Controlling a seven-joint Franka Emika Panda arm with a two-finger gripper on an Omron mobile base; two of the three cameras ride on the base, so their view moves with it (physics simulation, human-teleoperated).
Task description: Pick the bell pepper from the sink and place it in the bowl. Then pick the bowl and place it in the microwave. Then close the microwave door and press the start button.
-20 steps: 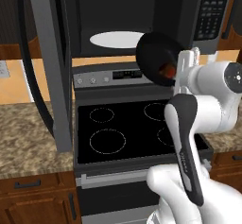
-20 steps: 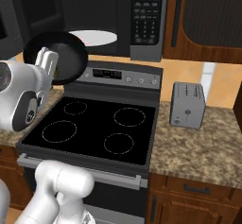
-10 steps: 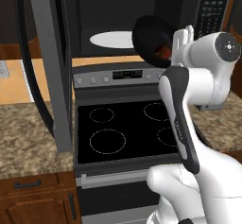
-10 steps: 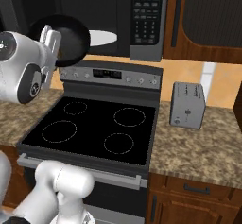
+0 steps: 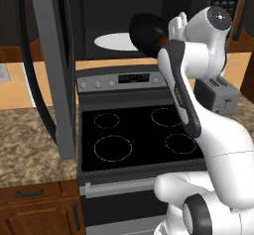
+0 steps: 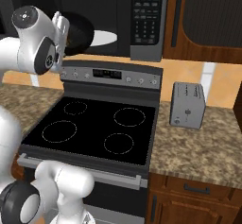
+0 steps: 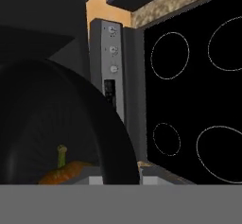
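While my gripper [image 5: 171, 30] is clenched on the rim of the bowl [image 5: 148, 32], I hold that bowl up at the open mouth of the microwave [image 6: 142, 20], with its white turntable [image 5: 115, 41] just beyond and below. The bell pepper [image 7: 66, 171] lies inside the bowl, close by my fingertips. The microwave door [image 5: 52, 65] stands swung wide, well off to my left. The stove [image 6: 94, 131] lies far beneath my hand.
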